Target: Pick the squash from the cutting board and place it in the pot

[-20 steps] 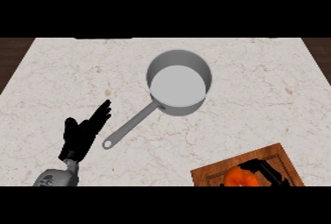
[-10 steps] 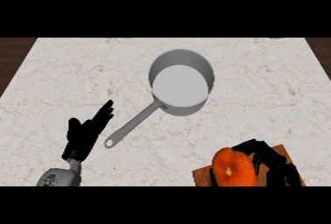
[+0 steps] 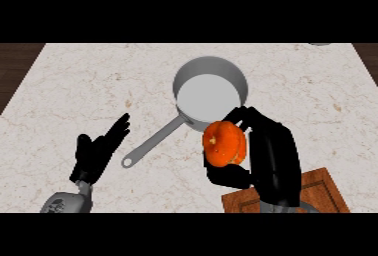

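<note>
An orange squash hangs above the counter, just below the pot's near rim. My right hand is curled round it from the right, with the thumb under it. The grey pot stands in the middle of the counter, and its long handle runs down to the left. The wooden cutting board lies at the lower right, partly hidden by my right forearm. My left hand rests open at the lower left, fingers up, left of the handle's end.
The pale marble counter spreads around the pot. A dark strip of floor shows past its left edge. A small grey object peeks in at the top right.
My right hand has lifted the squash off the cutting board and carried it up and to the left, close to the pot's rim. The left hand has stayed put.
</note>
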Action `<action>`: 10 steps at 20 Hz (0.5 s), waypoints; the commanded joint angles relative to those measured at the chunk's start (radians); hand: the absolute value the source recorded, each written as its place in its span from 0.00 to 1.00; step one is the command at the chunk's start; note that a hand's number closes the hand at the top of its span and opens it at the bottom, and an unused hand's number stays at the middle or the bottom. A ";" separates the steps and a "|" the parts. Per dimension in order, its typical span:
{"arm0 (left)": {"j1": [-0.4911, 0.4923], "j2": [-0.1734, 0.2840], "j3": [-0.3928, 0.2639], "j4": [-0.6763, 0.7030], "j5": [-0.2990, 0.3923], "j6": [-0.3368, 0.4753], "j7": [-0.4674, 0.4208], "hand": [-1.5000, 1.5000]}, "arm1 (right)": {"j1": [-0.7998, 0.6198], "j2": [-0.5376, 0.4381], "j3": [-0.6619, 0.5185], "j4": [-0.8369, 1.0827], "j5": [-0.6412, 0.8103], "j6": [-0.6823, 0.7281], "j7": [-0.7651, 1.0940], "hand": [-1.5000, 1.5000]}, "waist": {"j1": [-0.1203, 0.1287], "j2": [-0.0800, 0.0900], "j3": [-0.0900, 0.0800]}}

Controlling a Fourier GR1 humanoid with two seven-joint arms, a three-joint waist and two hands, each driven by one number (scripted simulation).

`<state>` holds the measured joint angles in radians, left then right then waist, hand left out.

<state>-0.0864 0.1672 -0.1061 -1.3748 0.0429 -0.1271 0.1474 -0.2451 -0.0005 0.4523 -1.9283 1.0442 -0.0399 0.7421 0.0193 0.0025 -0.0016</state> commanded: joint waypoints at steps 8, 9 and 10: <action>0.054 -0.003 -0.029 -0.051 -0.019 -0.022 -0.006 0.50 | -0.452 0.000 -0.007 0.542 -0.022 0.097 0.140 1.00 | 0.011 0.000 0.001; 0.024 0.013 0.014 0.006 0.000 -0.033 -0.043 0.50 | -0.522 0.000 -0.022 0.608 -0.015 0.103 0.154 1.00 | 0.013 0.004 0.000; -0.034 0.011 0.020 0.013 0.018 -0.040 0.031 0.50 | -0.515 0.000 0.003 0.658 0.031 0.127 0.154 1.00 | 0.010 0.007 0.000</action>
<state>-0.0784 0.1631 -0.1093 -1.3795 0.0346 -0.1419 0.1422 -0.6719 -0.0001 0.4371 -1.4462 1.0098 0.0418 0.8781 0.0275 0.0052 -0.0012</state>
